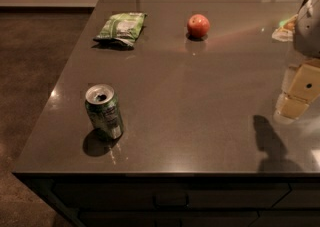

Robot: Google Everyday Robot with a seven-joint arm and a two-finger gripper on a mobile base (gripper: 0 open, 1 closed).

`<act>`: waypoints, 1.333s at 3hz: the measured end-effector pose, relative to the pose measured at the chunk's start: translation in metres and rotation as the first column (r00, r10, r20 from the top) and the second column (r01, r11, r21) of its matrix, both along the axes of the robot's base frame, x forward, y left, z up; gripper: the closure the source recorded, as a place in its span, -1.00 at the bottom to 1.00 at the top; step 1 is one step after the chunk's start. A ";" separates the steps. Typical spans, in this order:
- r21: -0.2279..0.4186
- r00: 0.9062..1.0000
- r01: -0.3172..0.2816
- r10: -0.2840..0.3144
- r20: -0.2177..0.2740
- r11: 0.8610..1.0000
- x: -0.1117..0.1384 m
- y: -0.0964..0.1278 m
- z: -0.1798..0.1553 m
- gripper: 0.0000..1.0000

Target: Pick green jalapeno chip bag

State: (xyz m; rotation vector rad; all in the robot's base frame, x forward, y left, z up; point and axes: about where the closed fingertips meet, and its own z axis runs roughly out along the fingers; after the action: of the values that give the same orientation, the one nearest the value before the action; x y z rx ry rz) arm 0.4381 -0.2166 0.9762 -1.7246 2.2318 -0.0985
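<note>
The green jalapeno chip bag lies flat at the far left of the dark tabletop, crinkly green foil with pale print. My gripper hangs at the right edge of the view, above the table's right side, with pale yellowish fingers pointing down. It is far from the bag, with most of the table's width between them. It holds nothing that I can see.
An open green soda can stands near the front left of the table. A red apple sits at the far middle. A pale object lies at the far right. Brown floor lies left of the table.
</note>
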 end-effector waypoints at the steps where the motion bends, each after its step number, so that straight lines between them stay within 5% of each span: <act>1: 0.000 1.000 0.000 0.000 0.000 1.000 0.000 0.000 0.000 -1.00; 2: 0.046 1.000 0.001 -0.001 -0.007 0.999 0.025 0.019 0.004 -1.00; 4: 0.125 0.999 0.036 -0.036 0.002 0.991 0.106 0.093 -0.001 -1.00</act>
State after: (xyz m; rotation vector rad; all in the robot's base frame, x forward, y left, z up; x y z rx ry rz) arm 0.5441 -0.1238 0.9757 -1.6172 2.2160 0.0293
